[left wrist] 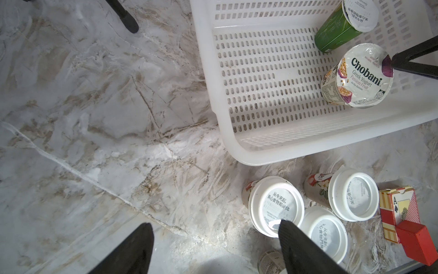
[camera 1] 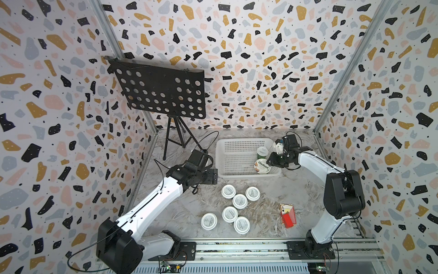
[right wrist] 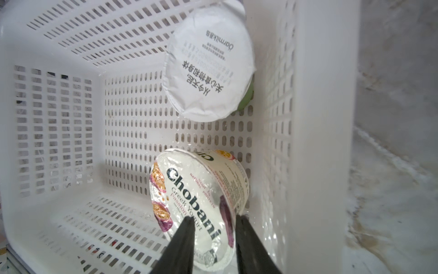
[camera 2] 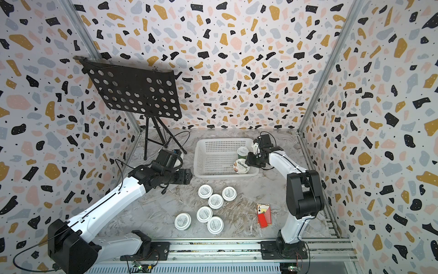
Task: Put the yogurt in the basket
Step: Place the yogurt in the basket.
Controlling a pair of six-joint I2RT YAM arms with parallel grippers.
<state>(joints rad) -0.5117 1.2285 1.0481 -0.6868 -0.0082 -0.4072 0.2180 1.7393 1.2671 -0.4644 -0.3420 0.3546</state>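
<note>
- basket [camera 1: 237, 176] sits at the far centre of the tabletop [camera 1: 189, 213] — two yogurts are in it, both by its right wall
- Chobani cup [camera 1: 262, 165] is in the basket's near-right corner, tilted, foil lid facing up and leftward
- green-sided cup [camera 1: 262, 151] is just beyond it on the far side, lid up, close beside it
- right pincer [right wrist: 214, 220] is right over the Chobani lid, jaws parted a little; the lid shows through the gap and nothing is clamped — cannot tell if a tip touches the foil
- left pincer [left wrist: 214, 224] hovers off the basket's near-left corner, jaws wide apart, holding nothing, only tabletop between them
- six white cups [camera 1: 240, 201] are outside the basket, on the tabletop on its near side, in a loose cluster, lids up
- red card box [camera 1: 288, 214] is right of the cluster, apart from it
</note>
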